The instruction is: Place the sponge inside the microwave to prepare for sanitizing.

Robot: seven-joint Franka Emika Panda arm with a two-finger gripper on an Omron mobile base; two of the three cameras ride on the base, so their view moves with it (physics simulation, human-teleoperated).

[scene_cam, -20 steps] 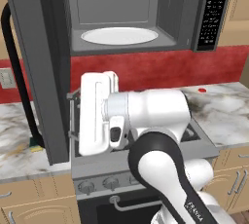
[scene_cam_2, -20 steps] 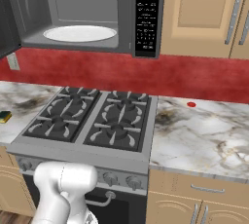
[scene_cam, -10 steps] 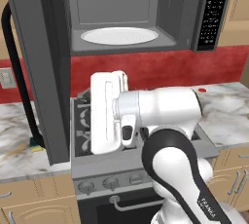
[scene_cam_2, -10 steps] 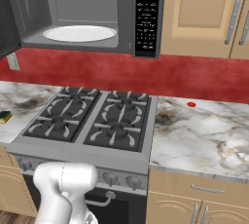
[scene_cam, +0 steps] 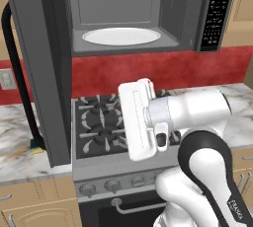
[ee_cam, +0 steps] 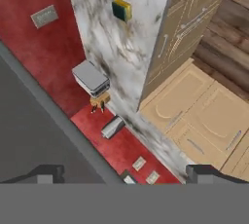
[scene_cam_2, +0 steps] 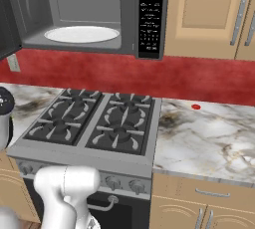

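Note:
The sponge (ee_cam: 121, 9), yellow with a dark green top, lies on the marble counter, far ahead of my gripper (ee_cam: 127, 173) in the hand view. The gripper's two fingertips stand wide apart with nothing between them, so it is open. From the left base, the sponge (scene_cam: 34, 147) peeks out on the left counter beside the foot of the open door. The microwave (scene_cam: 128, 18) hangs open above the stove with its white turntable plate (scene_cam: 121, 36) bare. Its plate (scene_cam_2: 82, 34) and button panel (scene_cam_2: 149, 14) show from the right too.
The open microwave door (scene_cam: 42, 68) juts out over the left counter, and my arm's wrist (scene_cam: 141, 120) hovers over the gas stove (scene_cam_2: 94, 123). A grey toaster-like box (ee_cam: 91, 78) and a small metal can (ee_cam: 113, 127) stand along the red wall. Wooden cabinets (ee_cam: 204, 106) lie below.
My hand has swung to the right over the stove in the left base view. A dark arm joint now shows at the right base view's left edge. Sponge and microwave have not moved.

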